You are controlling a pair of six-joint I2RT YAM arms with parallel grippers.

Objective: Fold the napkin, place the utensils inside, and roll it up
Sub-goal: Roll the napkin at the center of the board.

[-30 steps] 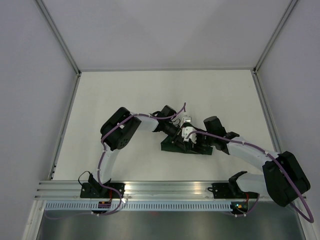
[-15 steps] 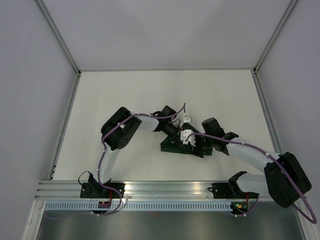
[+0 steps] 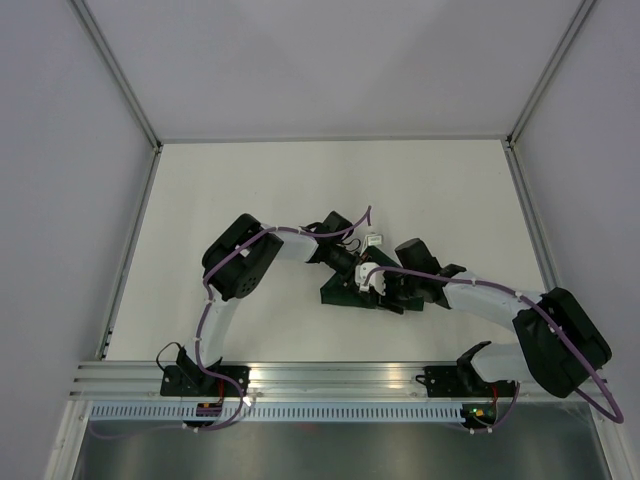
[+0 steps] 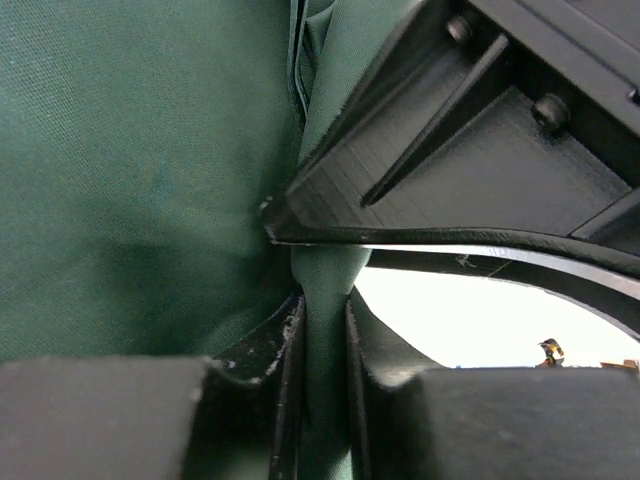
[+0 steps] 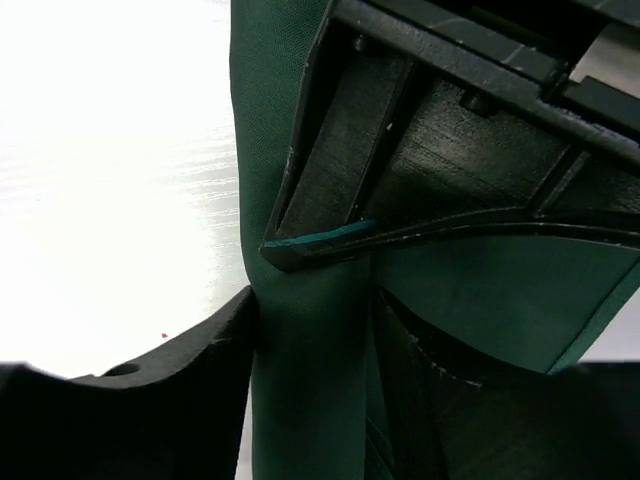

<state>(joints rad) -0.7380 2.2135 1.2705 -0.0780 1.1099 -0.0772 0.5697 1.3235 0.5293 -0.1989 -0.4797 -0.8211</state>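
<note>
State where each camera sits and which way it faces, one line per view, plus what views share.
Top external: above and behind, looking down at the table; left arm and right arm show whole, meeting over the napkin.
Left wrist: on the left arm, facing along the left gripper, pinched on a napkin fold.
Right wrist: on the right arm, facing along the right gripper, straddling a fold.
Shared: all three see the napkin.

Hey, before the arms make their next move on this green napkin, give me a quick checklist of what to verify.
1. Grip of left claw on a napkin fold: ok.
2. Grip of right claw on the napkin: cannot tell; cloth runs between its fingers.
3. Fork inside: cannot tell, none visible.
4. Roll finished: cannot tell, arms hide it.
5. Room between claws: not ok, they crowd together.
</note>
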